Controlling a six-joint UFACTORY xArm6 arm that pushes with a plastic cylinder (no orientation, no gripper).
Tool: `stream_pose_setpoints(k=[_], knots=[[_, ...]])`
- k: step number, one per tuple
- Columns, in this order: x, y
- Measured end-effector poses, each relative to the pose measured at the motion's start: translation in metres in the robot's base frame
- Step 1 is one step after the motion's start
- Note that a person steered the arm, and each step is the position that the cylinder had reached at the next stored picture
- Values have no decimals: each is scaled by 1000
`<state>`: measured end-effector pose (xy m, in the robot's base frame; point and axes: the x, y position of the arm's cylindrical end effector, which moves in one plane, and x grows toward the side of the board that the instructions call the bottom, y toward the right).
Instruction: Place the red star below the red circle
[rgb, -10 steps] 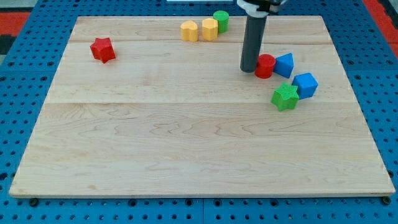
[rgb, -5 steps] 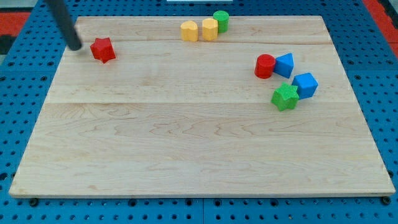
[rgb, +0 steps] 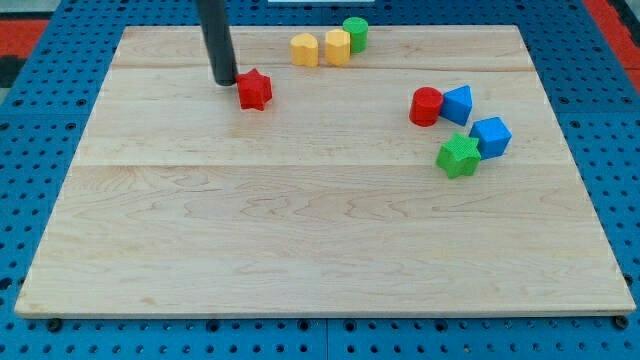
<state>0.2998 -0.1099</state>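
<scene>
My tip (rgb: 224, 80), a bare rod holding nothing, touches the star (rgb: 254, 89) on its upper-left side, near the board's top edge. The circle (rgb: 426, 106) sits toward the right edge. Push rightward and slightly down, steering clear of the green star (rgb: 459, 156).

Red star (rgb: 254, 89) and circle (rgb: 426, 106), 2 yellow (rgb: 304, 49), 2 blue (rgb: 458, 103), 2 green blocks (rgb: 459, 156), dark rod (rgb: 216, 40), pale wood board (rgb: 300, 220).
</scene>
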Motion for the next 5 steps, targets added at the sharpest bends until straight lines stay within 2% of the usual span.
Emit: stream_pose_setpoints(k=[2,3,4,5], knots=[[42,61],[56,25],[72,13],[87,45]])
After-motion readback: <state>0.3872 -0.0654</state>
